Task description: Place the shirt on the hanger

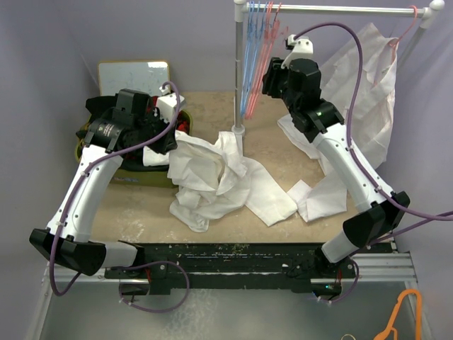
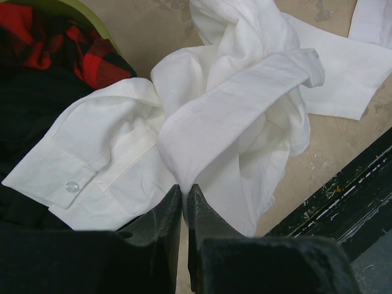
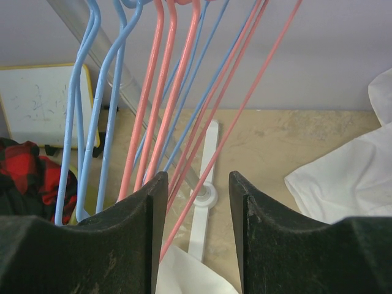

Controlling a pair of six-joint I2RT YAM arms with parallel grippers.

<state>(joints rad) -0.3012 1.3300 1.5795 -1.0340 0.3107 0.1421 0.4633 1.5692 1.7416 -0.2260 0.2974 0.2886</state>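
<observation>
The shirt (image 1: pixel 212 177) lies in a crumpled heap at the middle of the tabletop (image 1: pixel 141 205), just right of the left pincer (image 2: pixel 185 190). That pincer's jaws are pressed nearly together on a fold at the heap's left edge. A buttoned cuff (image 2: pixel 67 184) spills from the grip over the black garment (image 2: pixel 30 110). The heap has no clear long axis. One flatter panel stretches from it toward the near right corner, and the collar and front cannot be made out. The hanger (image 3: pixel 173 92) hangs in a bunch of pink-red and blue hangers (image 3: pixel 92 92) from a white rail (image 1: pixel 340 8) above the far edge. Its hook is uppermost and its long wires run steeply down, slanting a little to the left. The right pincer (image 3: pixel 197 180) is raised at this bunch with its jaws apart, gripping nothing, and one thin pink wire crosses the gap between them. The rail's upright pole (image 1: pixel 236 71) stands on the tabletop at the far middle. A second white garment (image 1: pixel 368 85) hangs at the rail's right end and trails down to the right edge. At the left edge a green bin (image 1: pixel 79 149) holds the black garment and a red-and-black plaid garment (image 2: pixel 67 43), with a whiteboard (image 1: pixel 133 74) behind it. The tabletop is mottled beige, the walls are pale lilac, and an orange hanger (image 1: pixel 403 312) lies on the floor below the near right corner.
</observation>
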